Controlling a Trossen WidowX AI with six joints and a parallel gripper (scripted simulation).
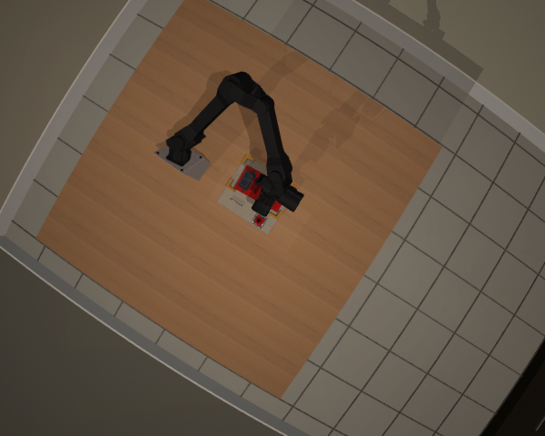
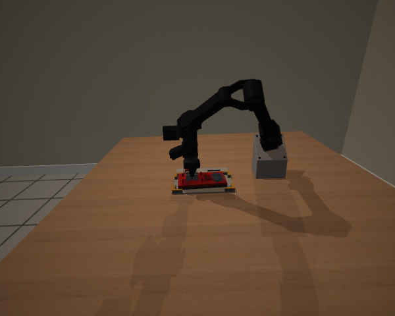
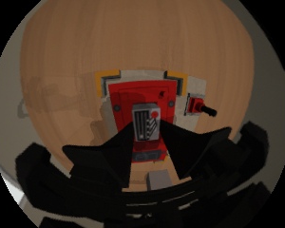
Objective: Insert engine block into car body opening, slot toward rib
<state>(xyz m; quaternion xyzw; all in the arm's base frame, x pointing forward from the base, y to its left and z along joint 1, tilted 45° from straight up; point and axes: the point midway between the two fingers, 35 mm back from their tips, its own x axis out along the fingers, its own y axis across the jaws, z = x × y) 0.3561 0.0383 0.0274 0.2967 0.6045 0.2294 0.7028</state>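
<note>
Top: black gripper (image 1: 262,206) (image 2: 191,175) (image 3: 145,123) over the red car body (image 1: 242,188) (image 2: 204,184) (image 3: 125,90), nearer the worktop's (image 1: 193,282) (image 2: 204,265) (image 3: 147,43) upper-left edge than its bottom corner; grip hidden.

Exterior: car body toward the far edge, between yellow corners (image 2: 176,191) (image 3: 101,90), likely there to stop sliding. Engine (image 2: 191,177) (image 3: 146,123) at the opening; seating depth unclear.

Wrist: fingers pinch engine's sides, probably to keep it square while lowering.

Passage alongside the claw (image 1: 262,206) (image 2: 191,176) (image 3: 145,123) is hemmed in by the red car body (image 1: 245,186) (image 2: 204,184) (image 3: 124,97) underneath. To one side, the way is obstructed by a red part with a black rod (image 1: 259,220) (image 3: 198,105). Upward, room is left beside the arm, though clearance at the fingertips is perhaps poorly shown.
</note>
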